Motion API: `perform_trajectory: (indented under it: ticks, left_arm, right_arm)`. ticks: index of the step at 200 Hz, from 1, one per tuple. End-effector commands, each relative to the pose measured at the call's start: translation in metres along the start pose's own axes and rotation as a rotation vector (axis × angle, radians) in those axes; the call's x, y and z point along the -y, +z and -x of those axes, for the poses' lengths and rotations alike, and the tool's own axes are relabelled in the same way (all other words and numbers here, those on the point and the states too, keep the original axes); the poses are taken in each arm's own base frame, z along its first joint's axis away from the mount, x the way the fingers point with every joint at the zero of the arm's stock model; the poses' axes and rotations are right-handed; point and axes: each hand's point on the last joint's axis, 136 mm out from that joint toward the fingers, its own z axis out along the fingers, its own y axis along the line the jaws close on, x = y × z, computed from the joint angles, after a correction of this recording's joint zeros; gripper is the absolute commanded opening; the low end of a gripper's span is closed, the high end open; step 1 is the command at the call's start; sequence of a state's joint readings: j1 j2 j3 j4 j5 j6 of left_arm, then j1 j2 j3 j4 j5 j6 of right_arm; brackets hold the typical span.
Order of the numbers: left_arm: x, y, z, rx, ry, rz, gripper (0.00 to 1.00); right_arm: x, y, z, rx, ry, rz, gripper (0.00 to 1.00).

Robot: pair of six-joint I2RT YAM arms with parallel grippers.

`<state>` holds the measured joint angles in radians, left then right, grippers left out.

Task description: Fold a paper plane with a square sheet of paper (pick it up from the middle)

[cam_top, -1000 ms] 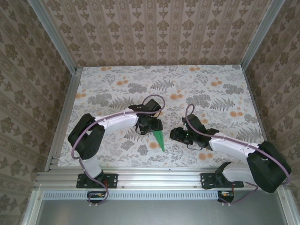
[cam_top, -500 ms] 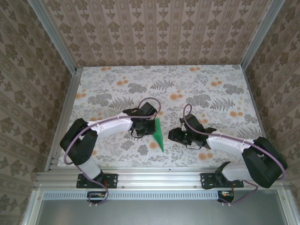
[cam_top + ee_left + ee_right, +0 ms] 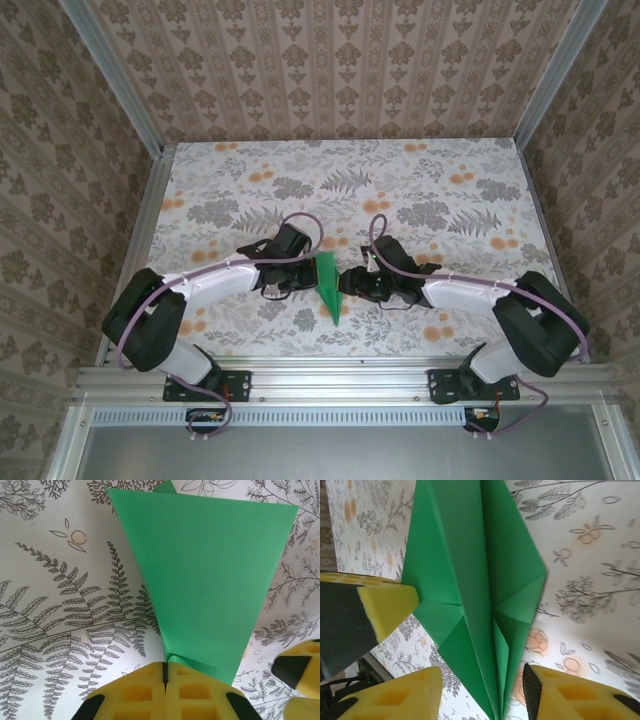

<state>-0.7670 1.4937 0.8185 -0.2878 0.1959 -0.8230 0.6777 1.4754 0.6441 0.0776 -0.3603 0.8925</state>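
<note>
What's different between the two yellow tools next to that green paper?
The left tool is shut, pinching the paper plane; the right tool is open, its fingers apart on either side of the paper, not gripping it. The left tool reaches in from the plane's left, the right tool from its right. Both have yellow fingers.

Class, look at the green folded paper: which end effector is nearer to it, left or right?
Left. The left end effector is shut on the green folded paper, pinching its edge. The right end effector is open beside it, the paper seen between its fingers, not gripped.
</note>
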Motion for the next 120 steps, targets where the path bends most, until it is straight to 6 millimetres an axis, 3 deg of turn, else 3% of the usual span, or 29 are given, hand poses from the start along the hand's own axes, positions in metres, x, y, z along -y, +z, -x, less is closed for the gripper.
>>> perform_trajectory:
  ticks: [1,120]
  left_arm:
    - [0.007,-0.006,0.004,0.02,0.037,-0.053,0.0]
    - [-0.001,-0.003,0.0,0.001,0.027,-0.049,0.0]
  right_arm:
    - [-0.021,0.011,0.001,-0.033,-0.035,0.052,0.48]
    - [-0.007,0.035,-0.001,-0.049,-0.023,-0.022,0.57]
